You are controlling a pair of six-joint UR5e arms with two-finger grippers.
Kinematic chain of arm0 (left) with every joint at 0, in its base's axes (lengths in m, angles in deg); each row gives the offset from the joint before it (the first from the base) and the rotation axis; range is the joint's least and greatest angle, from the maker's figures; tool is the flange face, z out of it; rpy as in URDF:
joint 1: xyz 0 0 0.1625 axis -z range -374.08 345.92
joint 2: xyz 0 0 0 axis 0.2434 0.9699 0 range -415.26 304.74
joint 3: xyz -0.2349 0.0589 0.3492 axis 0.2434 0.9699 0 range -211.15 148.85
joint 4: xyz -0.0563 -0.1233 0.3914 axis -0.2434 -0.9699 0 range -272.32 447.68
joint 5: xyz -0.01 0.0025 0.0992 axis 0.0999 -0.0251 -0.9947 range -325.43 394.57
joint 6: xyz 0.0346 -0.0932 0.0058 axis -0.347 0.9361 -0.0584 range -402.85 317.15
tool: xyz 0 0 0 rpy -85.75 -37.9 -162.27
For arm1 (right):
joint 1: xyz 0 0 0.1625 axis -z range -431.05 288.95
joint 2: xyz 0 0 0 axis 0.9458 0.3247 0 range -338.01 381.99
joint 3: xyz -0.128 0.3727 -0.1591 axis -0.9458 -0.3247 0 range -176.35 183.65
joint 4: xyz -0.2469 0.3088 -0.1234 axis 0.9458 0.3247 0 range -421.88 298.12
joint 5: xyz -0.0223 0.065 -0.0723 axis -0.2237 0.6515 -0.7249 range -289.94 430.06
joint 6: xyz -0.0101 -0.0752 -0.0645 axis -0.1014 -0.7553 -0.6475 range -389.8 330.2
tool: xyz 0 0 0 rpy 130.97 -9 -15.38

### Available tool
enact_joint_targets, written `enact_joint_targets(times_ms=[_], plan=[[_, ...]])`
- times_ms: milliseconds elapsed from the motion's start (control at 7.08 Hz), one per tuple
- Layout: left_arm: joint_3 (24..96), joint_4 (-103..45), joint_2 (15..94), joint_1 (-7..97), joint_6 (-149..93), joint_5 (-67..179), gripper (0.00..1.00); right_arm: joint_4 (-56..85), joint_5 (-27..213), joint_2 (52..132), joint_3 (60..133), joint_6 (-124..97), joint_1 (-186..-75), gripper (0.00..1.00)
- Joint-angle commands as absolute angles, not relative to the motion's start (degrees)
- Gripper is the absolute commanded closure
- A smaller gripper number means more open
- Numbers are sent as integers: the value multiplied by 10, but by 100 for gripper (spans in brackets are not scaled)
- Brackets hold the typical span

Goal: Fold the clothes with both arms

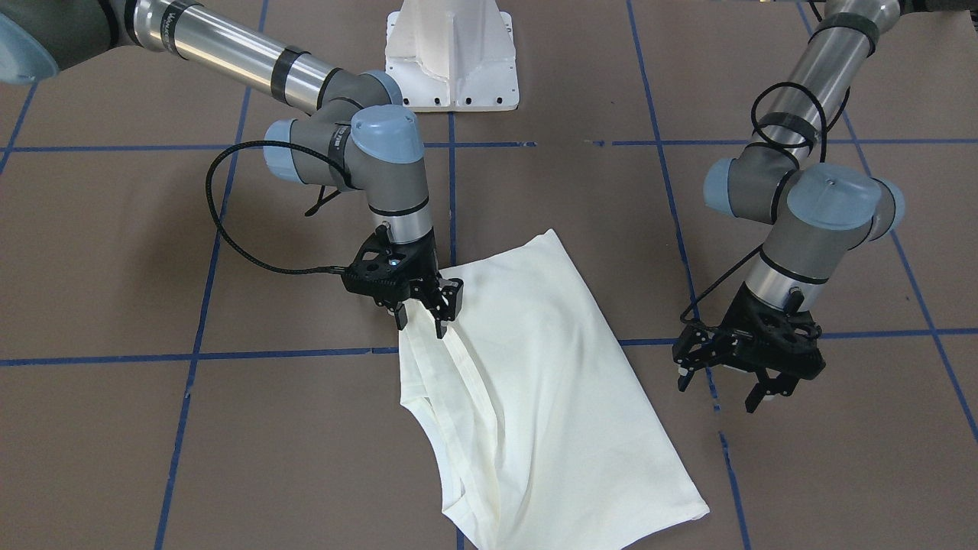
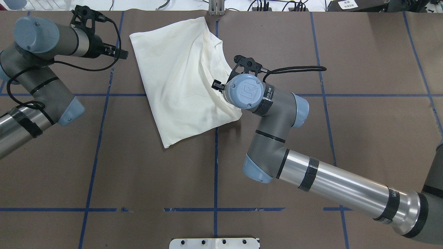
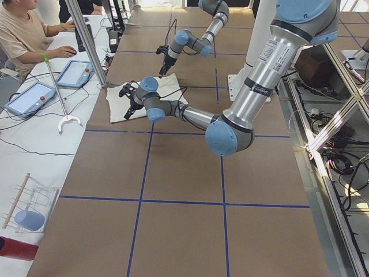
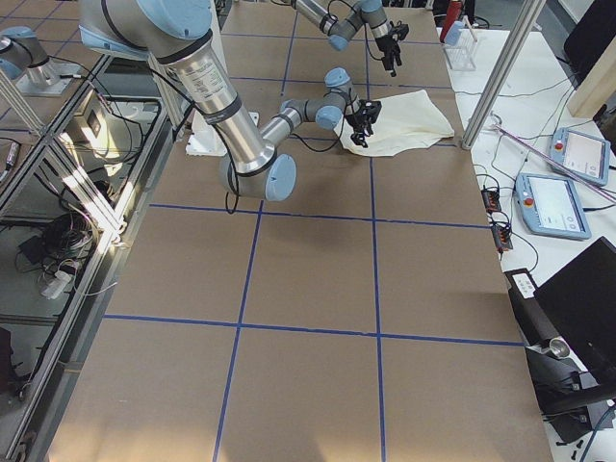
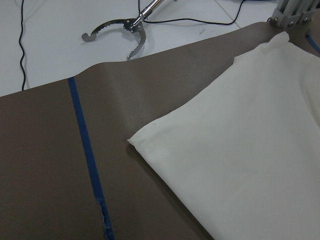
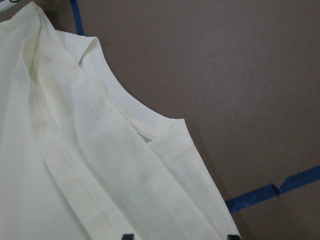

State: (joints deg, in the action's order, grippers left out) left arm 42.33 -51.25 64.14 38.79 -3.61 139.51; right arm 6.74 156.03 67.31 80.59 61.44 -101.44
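The clothes are one cream-white shirt (image 1: 535, 382) lying folded on the brown table, plain side up, with no print showing. It sits at the far middle of the overhead view (image 2: 180, 79). My right gripper (image 1: 428, 325) is down at the shirt's seamed edge, and its wrist hides it from overhead. In the right wrist view the two fingertips (image 6: 127, 235) peek in apart, with the folded hems (image 6: 125, 165) between them, so this gripper is open. My left gripper (image 1: 718, 389) hangs open above bare table beside the shirt's other side. The left wrist view shows only a shirt corner (image 5: 135, 140).
The white pedestal base (image 1: 451, 53) stands at the robot's side of the table. Blue tape lines (image 2: 216, 155) grid the brown top. A metal post (image 2: 216, 7) rises just past the shirt. Off the far edge are a reacher tool (image 5: 125, 27), tablets (image 3: 29, 98) and a seated person (image 3: 23, 34).
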Motion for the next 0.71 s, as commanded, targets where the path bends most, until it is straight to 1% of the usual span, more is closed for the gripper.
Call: enact_joint_targets(times_ms=[0, 141, 423, 565], plan=[[422, -513, 641, 387, -34, 1394, 0, 98, 1559, 675, 804, 598, -1009, 34], [422, -513, 641, 387, -34, 1394, 0, 105, 1559, 676, 804, 597, -1008, 37], [422, -510, 641, 386, -34, 1394, 0, 105, 1557, 680, 804, 591, -1004, 41], [421, -510, 640, 386, -34, 1394, 0, 105, 1557, 679, 804, 591, -1004, 48]])
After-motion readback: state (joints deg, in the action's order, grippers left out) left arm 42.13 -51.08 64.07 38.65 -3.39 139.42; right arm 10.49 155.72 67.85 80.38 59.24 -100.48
